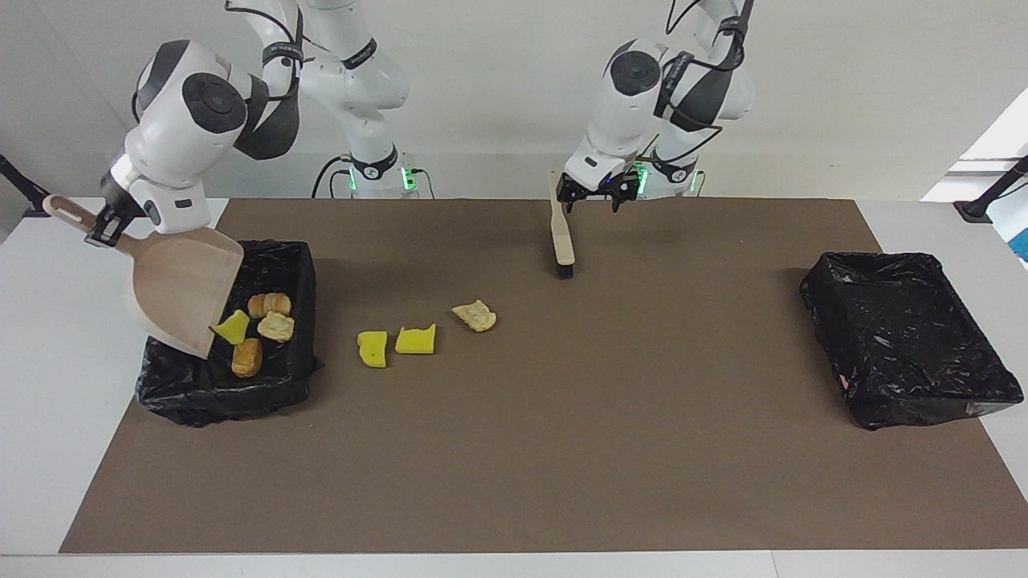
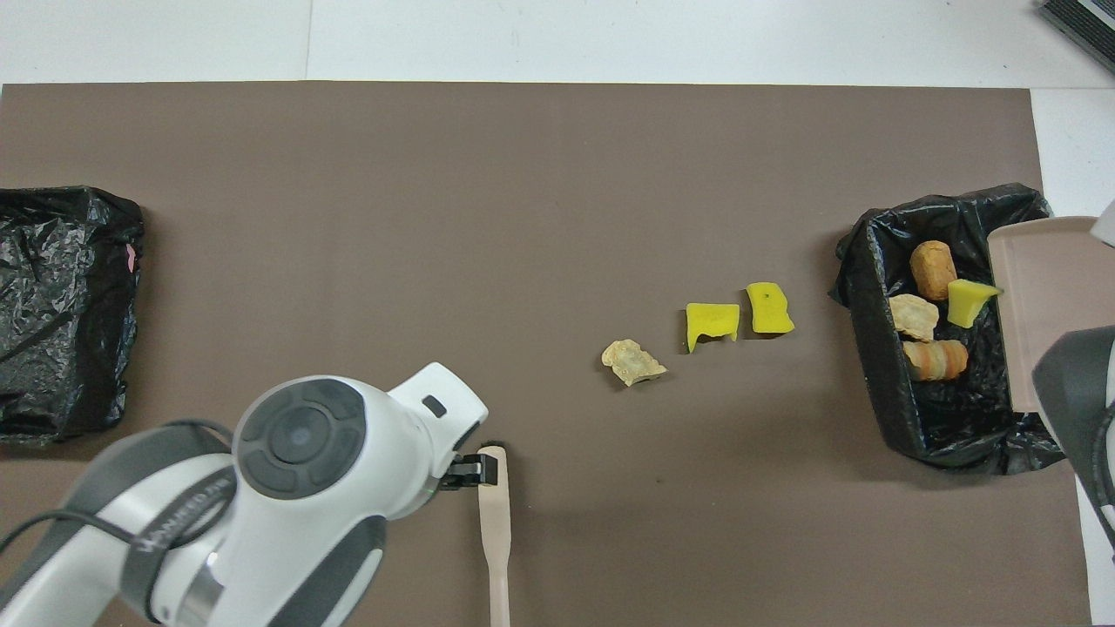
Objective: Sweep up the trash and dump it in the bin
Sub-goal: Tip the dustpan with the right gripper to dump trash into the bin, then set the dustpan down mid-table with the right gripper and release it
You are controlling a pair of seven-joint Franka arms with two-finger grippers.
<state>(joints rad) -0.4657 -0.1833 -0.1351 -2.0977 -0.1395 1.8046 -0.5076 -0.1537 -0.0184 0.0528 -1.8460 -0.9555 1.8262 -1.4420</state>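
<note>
My right gripper (image 1: pixel 105 225) is shut on the handle of the beige dustpan (image 1: pixel 183 289) and holds it tilted over the black-lined bin (image 1: pixel 299 265) at the right arm's end. A yellow sponge piece (image 1: pixel 233 327) is at the pan's lip. Three bread-like chunks (image 1: pixel 269 305) lie in the bin. On the mat beside the bin lie two yellow sponge pieces (image 1: pixel 373 349) (image 1: pixel 416 340) and a tan chunk (image 1: pixel 475 315). My left gripper (image 1: pixel 574 197) is open beside the brush (image 1: pixel 561 237), bristles on the mat, handle leaning toward the robots.
A second black-lined bin (image 1: pixel 907 337) stands at the left arm's end of the table, with nothing seen in it. The brown mat (image 1: pixel 562 449) covers most of the table, with white tabletop around it.
</note>
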